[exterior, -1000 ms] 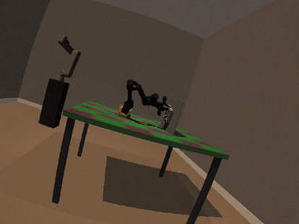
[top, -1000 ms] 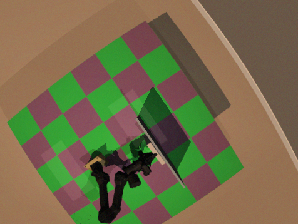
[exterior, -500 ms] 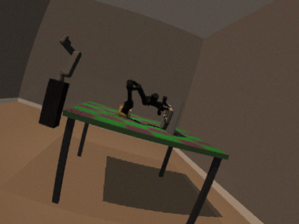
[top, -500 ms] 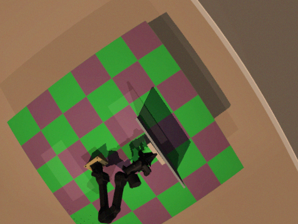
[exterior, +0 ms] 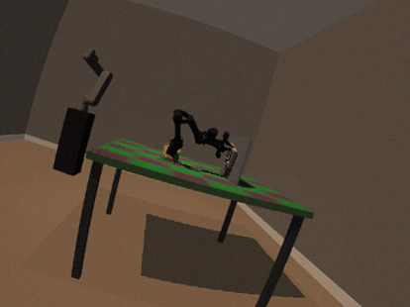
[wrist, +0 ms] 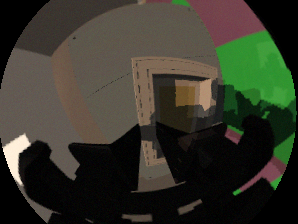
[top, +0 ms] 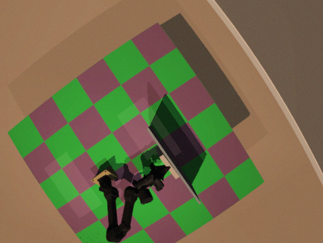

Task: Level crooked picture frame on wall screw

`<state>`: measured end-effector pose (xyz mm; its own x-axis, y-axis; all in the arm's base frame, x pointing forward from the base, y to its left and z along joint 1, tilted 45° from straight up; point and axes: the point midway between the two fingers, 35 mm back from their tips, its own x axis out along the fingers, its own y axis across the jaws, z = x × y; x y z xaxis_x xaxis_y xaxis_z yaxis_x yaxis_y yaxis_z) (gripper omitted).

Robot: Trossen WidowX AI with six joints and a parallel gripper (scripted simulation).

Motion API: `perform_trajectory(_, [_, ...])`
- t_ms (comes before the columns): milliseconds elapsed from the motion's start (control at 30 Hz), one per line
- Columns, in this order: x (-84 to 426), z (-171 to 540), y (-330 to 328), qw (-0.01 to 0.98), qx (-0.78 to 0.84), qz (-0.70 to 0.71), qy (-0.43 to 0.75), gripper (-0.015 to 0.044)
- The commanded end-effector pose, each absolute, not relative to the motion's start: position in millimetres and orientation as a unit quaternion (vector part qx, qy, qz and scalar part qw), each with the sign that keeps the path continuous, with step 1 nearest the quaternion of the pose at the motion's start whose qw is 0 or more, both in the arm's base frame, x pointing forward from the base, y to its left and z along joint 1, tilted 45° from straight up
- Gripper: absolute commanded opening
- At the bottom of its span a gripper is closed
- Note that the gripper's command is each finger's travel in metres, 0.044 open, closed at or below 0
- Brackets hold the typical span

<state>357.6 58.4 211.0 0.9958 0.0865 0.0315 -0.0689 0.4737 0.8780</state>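
The picture frame (top: pixel 175 174) (exterior: pixel 232 161) (wrist: pixel 141 95) has a tan border around a dark inner rim and a brownish picture. It hangs against the upright grey panel (top: pixel 195 197) (exterior: pixel 243 154) (wrist: pixel 107 65). My gripper (top: pixel 167 167) (exterior: pixel 229 148) (wrist: pixel 147 125) is shut on the frame's left border, low on that side in the wrist view. The fingers cover part of the border and the lower picture. The screw and the notched strip are hidden. In the wrist view the frame looks slightly turned, but the lens bends the view, so its true tilt is unclear.
The panel stands on the green and mauve checkered table (top: pixel 129 55) (exterior: pixel 281 201). The arm's base has a tan plate (top: pixel 98 177) (exterior: pixel 165 151). A separate grey arm (exterior: pixel 101 88) stands on a black pedestal (exterior: pixel 73 141) beyond the table. The panel's dark shadow lies behind it.
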Motion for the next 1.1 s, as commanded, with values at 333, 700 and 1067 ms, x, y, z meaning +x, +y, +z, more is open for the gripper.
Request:
perform_trajectory(333, [357.4, 215.1, 61.5, 0.858, 0.511, 0.051, 0.007, 0.0])
perform_trajectory(700, [357.3, 216.3, 62.1, 0.858, 0.511, 0.051, 0.007, 0.0])
perform_trajectory(1067, [357.2, 217.4, 62.7, 0.858, 0.511, 0.051, 0.007, 0.0])
